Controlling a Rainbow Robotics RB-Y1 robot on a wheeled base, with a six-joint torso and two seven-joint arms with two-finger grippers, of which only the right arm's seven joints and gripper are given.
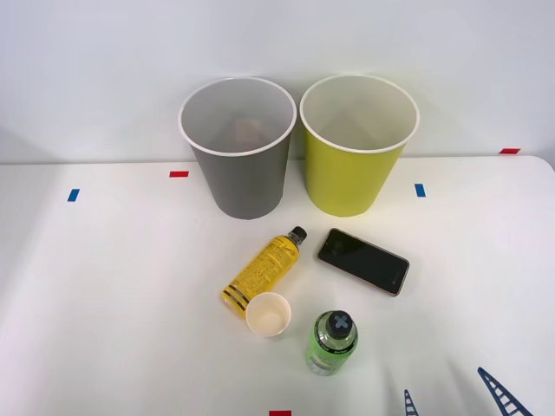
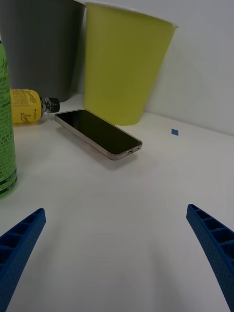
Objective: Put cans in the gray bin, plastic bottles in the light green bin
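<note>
Green bottle (image 1: 331,341) stands upright nearest the robot, yellow bottle (image 1: 263,271) lies toward the gray bin (image 1: 239,147), handy for pickup; the right tool (image 2: 117,253) hangs wide open, empty, facing the phone (image 2: 97,132).

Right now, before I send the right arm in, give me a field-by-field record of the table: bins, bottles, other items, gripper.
gray bin: tall gray bucket, upright at the back, something reddish inside, unclear what
light green bin: yellow-green bucket, upright beside the gray one
yellow bottle: black-capped yellow plastic bottle, lying down, cap toward the bins
green bottle: clear green plastic bottle, standing upright
non-task items: white paper cup, black phone lying flat
right gripper: open, holding nothing, facing the phone
</note>
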